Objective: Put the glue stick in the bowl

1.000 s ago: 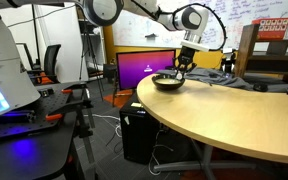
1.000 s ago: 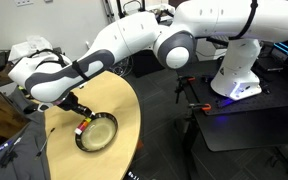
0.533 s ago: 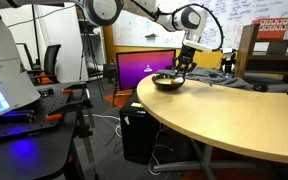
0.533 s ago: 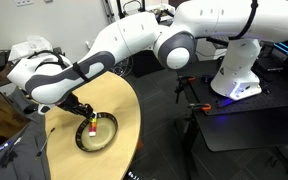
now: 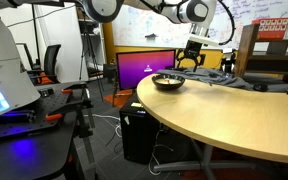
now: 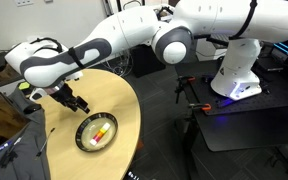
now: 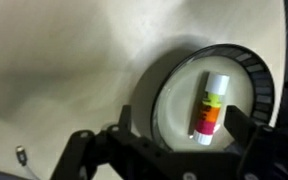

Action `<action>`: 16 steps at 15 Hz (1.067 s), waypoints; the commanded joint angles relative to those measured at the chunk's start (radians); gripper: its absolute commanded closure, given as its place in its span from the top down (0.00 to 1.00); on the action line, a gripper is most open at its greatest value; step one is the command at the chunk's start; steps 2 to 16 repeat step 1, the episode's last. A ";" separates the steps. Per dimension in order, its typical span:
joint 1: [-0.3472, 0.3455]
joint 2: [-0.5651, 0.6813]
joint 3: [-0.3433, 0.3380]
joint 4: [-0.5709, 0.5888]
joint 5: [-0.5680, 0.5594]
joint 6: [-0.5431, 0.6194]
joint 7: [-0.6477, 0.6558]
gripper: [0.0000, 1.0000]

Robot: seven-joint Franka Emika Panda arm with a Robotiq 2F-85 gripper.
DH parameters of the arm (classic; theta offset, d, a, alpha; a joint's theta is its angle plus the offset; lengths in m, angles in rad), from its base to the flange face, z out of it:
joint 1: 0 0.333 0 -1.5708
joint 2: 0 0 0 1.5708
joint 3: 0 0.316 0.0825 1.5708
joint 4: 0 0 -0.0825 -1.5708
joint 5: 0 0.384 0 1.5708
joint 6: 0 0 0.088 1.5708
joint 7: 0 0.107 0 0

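The glue stick (image 7: pixel 210 108), white with yellow, orange and pink bands, lies flat inside the bowl (image 7: pixel 260 84), clear of both fingers. In an exterior view the bowl (image 6: pixel 81 143) sits on the round wooden table with the glue stick (image 6: pixel 98 133) across its light inside. My gripper (image 7: pixel 184 135) hangs open above the bowl with nothing between its fingers (image 7: pixel 246 128). It shows in both exterior views, lifted off the bowl (image 5: pixel 168 82): gripper (image 5: pixel 193 60) above and to the right, gripper (image 6: pixel 74 101) up and to the left. In that first exterior view the glue stick is partly hidden by the bowl's wall.
The bowl stands near the table edge (image 6: pixel 136 120). Behind the table are a purple-lit monitor (image 5: pixel 144 66) and a black computer tower (image 5: pixel 139 133) on the floor. The white robot base (image 6: pixel 239 65) stands beside the table. A small metal bit (image 7: pixel 21 155) lies on the tabletop.
The gripper has opened and let go of the glue stick, which now lies in the bowl. The arm has risen away from the bowl.
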 commanded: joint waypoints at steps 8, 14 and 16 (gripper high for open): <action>-0.024 -0.035 0.016 0.001 0.025 0.016 -0.005 1.00; -0.024 -0.035 0.016 0.001 0.025 0.016 -0.005 1.00; -0.024 -0.035 0.016 0.001 0.025 0.016 -0.005 1.00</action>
